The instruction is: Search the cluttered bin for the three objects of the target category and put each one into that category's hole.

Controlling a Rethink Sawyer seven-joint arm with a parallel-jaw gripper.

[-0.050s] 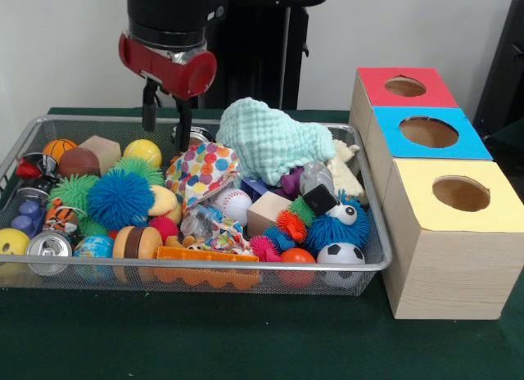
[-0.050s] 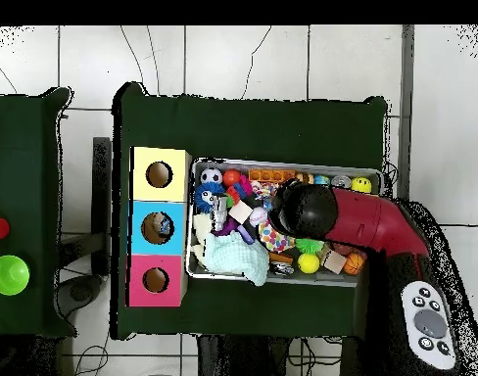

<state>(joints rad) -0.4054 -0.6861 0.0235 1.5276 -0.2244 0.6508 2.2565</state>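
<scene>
A: How did the jaws stand?

B: The gripper [image 1: 166, 116] hung over the middle of the bin, its two black prongs spread apart and pinching nothing, just above the polka-dot cloth [image 1: 201, 168].

A: And the target?

B: The category was not shown. If balls, the yellow ball [image 1: 143, 151] sat just beside the prongs, the baseball [image 1: 235, 205] lay mid-bin, and the soccer ball [image 1: 341, 254] was at the near corner.

A: How would they handle?

B: Light and probably squashy, likely to roll. I would grip across the widest part. The three-hole box [image 1: 442, 183] stood beside the bin.
</scene>
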